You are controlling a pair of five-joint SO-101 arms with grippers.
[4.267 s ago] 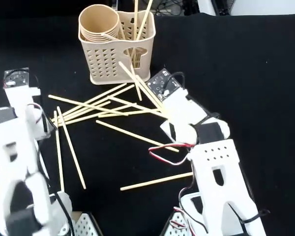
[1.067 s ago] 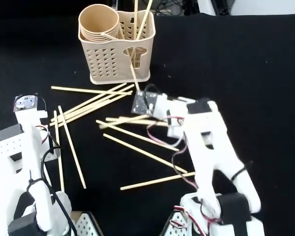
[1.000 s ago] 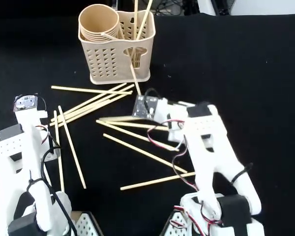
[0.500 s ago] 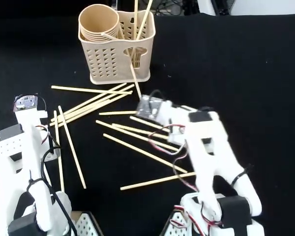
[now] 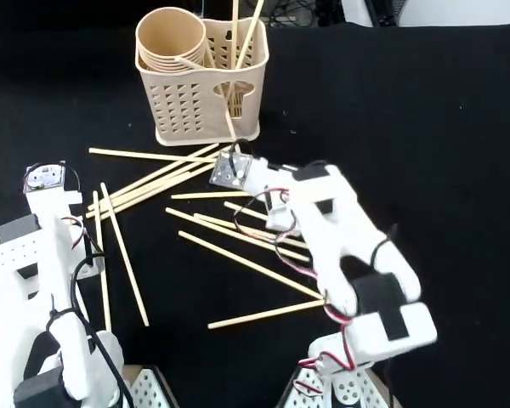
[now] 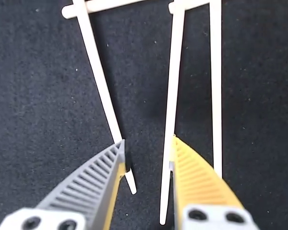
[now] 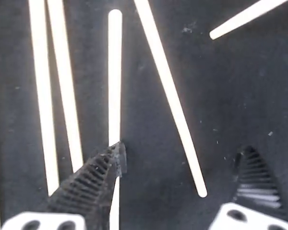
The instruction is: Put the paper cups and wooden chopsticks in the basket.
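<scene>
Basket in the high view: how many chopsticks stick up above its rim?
2. An upright chopstick and a tilted chopstick beside it, both in the basket next to the paper cups. A third chopstick lies against the cups' near side; more may be hidden inside.

- A black cloth [image 5: 442, 153] covers the table and fills most of the high view.
- Beyond its far edge lies a tangle of dark cables [image 5: 282, 10].
- A white surface [image 5: 463, 10] shows at the far right corner, just beside a dark object [image 5: 382, 10].
- In the wrist views the cloth has a fine grain, flecked with pale lint [image 7: 187, 29].
</scene>
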